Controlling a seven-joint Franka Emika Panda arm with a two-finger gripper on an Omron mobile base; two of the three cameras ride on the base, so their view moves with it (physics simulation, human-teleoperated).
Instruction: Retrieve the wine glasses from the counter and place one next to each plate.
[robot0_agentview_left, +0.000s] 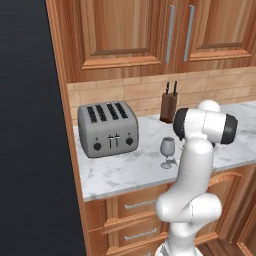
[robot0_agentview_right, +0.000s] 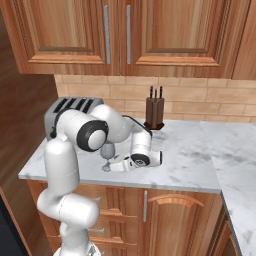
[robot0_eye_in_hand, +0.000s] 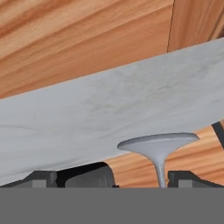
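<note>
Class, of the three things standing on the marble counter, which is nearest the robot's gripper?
The wine glass: its stem stands between the fingers of the open gripper, while the toaster and the knife block stand apart from it.

My own arm hides part of the wine glass (robot0_agentview_right: 107, 152) from the right and covers the toaster's (robot0_agentview_right: 59, 112) front. In my hand view the glass (robot0_eye_in_hand: 158, 151) is cut off at the stem; its bowl stays unseen.

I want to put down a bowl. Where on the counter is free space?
Bare marble of the counter lies right of the knife block, toward the corner. Between the toaster and knife block it is crowded: the wine glass and open gripper are there.
</note>
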